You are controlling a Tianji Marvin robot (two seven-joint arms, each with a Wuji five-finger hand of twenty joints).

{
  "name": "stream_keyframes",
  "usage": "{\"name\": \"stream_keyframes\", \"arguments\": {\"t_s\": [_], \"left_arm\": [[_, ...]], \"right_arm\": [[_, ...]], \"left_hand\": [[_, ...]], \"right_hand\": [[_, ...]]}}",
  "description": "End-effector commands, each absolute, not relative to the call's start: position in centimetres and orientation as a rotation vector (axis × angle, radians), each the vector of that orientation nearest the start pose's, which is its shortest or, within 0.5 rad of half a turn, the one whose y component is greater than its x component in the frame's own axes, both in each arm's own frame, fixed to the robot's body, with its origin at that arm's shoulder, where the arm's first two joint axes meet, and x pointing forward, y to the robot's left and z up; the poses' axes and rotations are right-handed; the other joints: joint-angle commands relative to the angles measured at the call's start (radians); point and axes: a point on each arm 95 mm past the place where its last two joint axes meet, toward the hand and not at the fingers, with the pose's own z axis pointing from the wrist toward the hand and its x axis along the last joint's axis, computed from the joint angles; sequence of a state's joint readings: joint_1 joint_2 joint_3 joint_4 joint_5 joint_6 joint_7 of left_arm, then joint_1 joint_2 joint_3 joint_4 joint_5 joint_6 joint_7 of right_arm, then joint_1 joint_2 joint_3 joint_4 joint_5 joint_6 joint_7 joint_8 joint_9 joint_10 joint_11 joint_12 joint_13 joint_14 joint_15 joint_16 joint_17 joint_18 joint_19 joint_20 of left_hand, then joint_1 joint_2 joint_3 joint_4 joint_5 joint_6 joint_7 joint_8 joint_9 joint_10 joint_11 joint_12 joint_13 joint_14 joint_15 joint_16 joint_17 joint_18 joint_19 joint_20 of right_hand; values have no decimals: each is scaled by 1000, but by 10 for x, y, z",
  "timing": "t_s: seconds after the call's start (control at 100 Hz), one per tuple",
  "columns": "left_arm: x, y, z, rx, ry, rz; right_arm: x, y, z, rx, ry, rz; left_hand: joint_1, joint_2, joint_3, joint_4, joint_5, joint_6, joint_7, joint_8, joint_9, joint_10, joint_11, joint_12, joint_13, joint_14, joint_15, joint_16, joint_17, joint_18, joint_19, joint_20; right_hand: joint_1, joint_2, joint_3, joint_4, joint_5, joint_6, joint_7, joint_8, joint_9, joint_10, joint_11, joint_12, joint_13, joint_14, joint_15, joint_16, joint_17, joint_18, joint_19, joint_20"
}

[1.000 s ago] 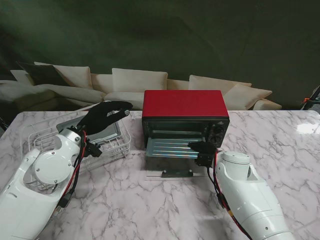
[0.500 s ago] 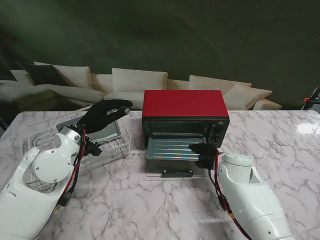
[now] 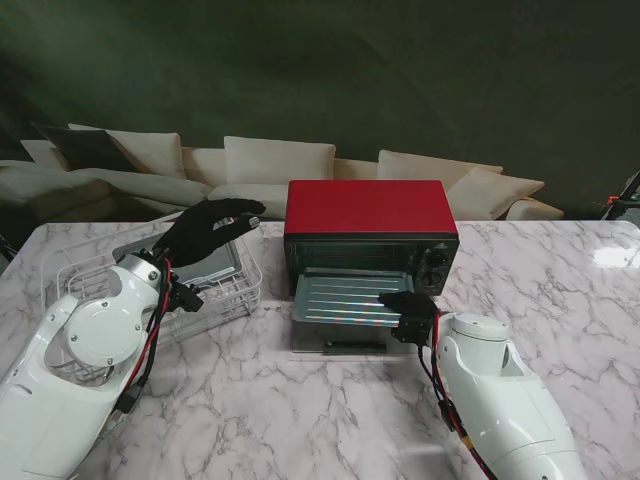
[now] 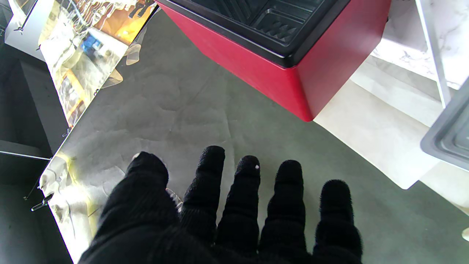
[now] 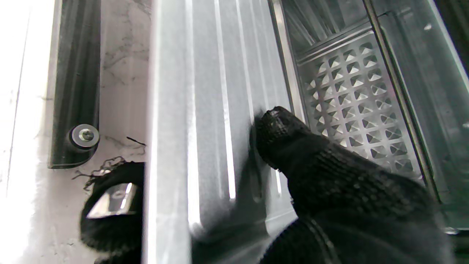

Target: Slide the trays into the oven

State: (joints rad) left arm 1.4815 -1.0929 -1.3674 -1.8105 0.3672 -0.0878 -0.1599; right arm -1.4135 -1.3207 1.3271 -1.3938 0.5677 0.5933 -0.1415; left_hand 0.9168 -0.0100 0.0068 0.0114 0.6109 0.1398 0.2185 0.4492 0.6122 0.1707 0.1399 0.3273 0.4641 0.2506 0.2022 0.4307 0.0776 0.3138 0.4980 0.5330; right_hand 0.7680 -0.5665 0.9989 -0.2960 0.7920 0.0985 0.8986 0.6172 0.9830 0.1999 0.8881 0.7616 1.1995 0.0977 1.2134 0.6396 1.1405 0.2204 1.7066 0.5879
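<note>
Ribbed silver tray (image 3: 345, 298) half out of open red oven (image 3: 370, 232); second grey tray (image 3: 190, 262) in wire basket.

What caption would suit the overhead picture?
Right hand holds a tray at the red oven; left hand hovers open.

this looks like a home living space, staged for a robot. across the middle of the stand's frame runs a cream sofa (image 3: 270, 170) with loose cushions, and behind it a dark green backdrop (image 3: 330, 70) fills the upper half. in the lower half sits a white marble counter (image 3: 560, 270), veined grey, carrying household things: a red toaster oven (image 3: 368, 208) at centre and a wire dish rack (image 3: 225, 285) at the left. domestic furniture and kitchen gear, yet the hung backdrop hints at a staged set.
</note>
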Motion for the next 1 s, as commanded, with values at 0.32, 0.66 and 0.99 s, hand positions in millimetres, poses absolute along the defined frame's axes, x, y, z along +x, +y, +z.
{"name": "stream_keyframes", "arguments": {"t_s": [0.32,0.66,0.99], "left_arm": [[424,1,-194,-1459,1208,-2101],[423,2,-194,-1462,1201,-2100],[423,1,-194,-1462,1208,-2099]], "right_arm": [[452,1,-387,-2699,100,-1225],[466,5,-389,-2708,127,-1228],[475,8,-393,-2722,154,-1238]], "left_hand": [[-8,43,-32,-7,25,-7,2,7,20,2,-2,6,16,1,9,13,-17,15,8,4],[-8,43,-31,-7,26,-6,2,8,19,4,-3,6,15,3,8,13,-17,15,8,4],[-10,44,-32,-8,25,-6,1,7,20,4,-3,6,16,2,9,14,-16,15,7,5]], "right_hand": [[121,112,101,48,110,-248,72,73,-10,-35,40,16,70,-42,73,24,-29,34,55,19],[120,117,96,48,108,-256,75,79,-12,-42,41,19,66,-42,73,23,-32,32,54,19],[121,121,89,49,106,-264,81,86,-18,-49,44,23,58,-44,71,24,-46,26,51,21]]}}
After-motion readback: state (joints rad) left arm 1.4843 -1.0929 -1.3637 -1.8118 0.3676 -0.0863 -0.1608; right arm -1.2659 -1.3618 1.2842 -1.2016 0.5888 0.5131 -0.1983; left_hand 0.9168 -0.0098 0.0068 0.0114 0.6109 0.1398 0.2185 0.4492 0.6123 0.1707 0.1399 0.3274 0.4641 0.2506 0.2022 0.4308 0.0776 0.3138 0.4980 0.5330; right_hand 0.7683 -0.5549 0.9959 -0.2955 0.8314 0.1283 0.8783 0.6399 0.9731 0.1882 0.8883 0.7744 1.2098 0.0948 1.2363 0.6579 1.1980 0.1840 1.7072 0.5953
